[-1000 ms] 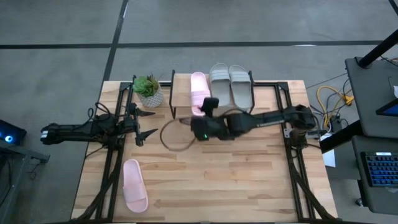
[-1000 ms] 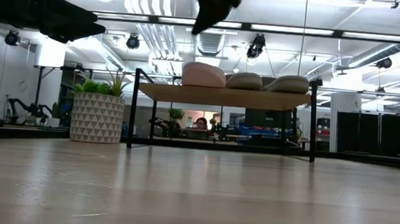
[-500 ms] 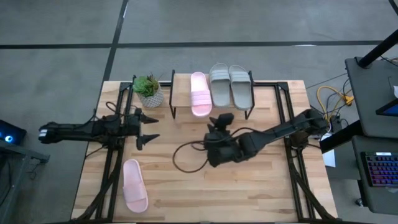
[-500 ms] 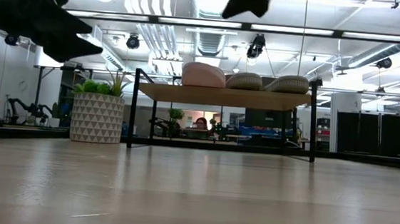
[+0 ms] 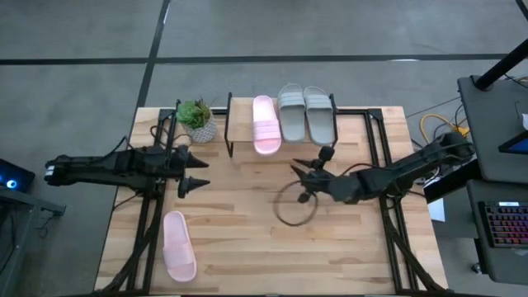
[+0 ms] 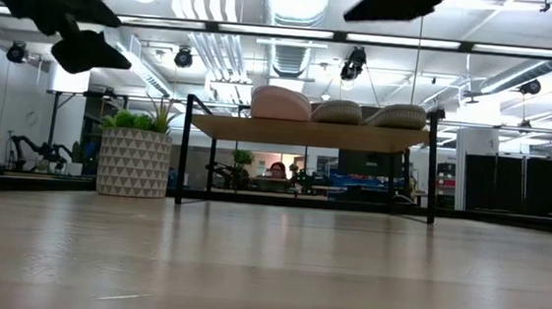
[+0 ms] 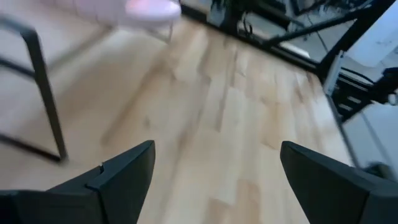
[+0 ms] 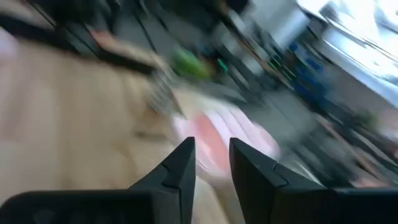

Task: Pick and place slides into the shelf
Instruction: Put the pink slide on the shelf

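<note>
The shelf [image 5: 247, 144] stands at the table's far middle. On its top board lie a light pink slide [image 5: 264, 124] and two grey-green slides [image 5: 291, 113] [image 5: 319, 114], soles down. Another pink slide [image 5: 178, 246] lies flat on the table near the front left. My left gripper [image 5: 205, 170] hovers open to the left of the shelf, above the table, pointing right. My right gripper [image 5: 300, 181] hangs in the air in front of the shelf's right half, pointing left. Its fingers stand a narrow gap apart [image 8: 212, 155] with nothing between them.
A potted plant [image 5: 198, 120] stands on the table just left of the shelf. A dark cable loop [image 5: 293, 208] hangs below my right arm. Black frame rails [image 5: 148, 223] [image 5: 396, 231] run along the table's left and right sides.
My right gripper has drawn away from the shelf's front left corner, first toward the near edge, then toward the table's right edge. My left gripper has rolled about its own line and sunk a little, staying left of the shelf. All the slides lie where they were.
</note>
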Controlling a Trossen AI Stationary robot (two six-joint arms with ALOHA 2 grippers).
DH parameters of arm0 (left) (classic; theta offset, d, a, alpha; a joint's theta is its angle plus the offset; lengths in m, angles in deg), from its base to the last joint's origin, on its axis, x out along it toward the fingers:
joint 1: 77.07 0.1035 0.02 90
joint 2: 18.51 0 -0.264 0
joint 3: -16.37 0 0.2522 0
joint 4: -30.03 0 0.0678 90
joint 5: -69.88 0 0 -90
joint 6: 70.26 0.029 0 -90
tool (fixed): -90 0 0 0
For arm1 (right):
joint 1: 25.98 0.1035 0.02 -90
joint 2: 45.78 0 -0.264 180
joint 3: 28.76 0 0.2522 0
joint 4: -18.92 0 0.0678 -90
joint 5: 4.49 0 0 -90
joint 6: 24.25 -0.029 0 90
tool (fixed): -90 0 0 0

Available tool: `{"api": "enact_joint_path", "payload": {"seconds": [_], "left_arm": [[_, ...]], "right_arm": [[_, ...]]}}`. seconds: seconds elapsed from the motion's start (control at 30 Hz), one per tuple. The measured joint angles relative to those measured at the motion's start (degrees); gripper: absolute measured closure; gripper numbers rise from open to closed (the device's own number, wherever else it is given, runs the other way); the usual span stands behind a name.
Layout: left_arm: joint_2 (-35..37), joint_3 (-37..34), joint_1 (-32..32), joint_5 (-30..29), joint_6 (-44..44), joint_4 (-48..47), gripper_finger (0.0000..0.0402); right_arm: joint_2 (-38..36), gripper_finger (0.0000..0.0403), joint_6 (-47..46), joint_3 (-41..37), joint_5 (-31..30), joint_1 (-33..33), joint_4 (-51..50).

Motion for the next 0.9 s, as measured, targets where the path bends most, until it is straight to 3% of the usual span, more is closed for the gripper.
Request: {"api": "enact_joint_path", "payload": {"seconds": [0.1,0.2,0.4,0.5,0.67,0.9], "left_arm": [[-3.9,3.5,0.0,3.2,-4.8,-6.3,0.007],[-7.7,6.2,0.0,9.9,-7.9,-13.1,0.007],[-13.7,7.0,-0.1,29.8,-17.4,-18.3,0.007],[-16.2,6.7,-0.2,36.5,-21.2,-18.9,0.007],[-19.6,6.6,-2.1,40.7,-26.0,-20.0,0.007],[-22.9,6.6,-11.7,40.6,-32.8,-19.9,0.007]], "right_arm": [[-4.0,0.032,3.9,-7.4,11.0,-1.2,13.8],[-7.0,0.0325,5.5,-12.7,17.5,-2.7,21.8],[-8.9,0.0321,5.5,-17.0,18.4,-5.6,23.6],[-8.5,0.0312,4.6,-17.3,18.5,-6.5,23.6],[-7.9,0.0293,4.4,-17.4,18.9,-7.0,23.6],[-7.9,0.029,4.6,-17.4,18.9,-7.0,23.6]]}}
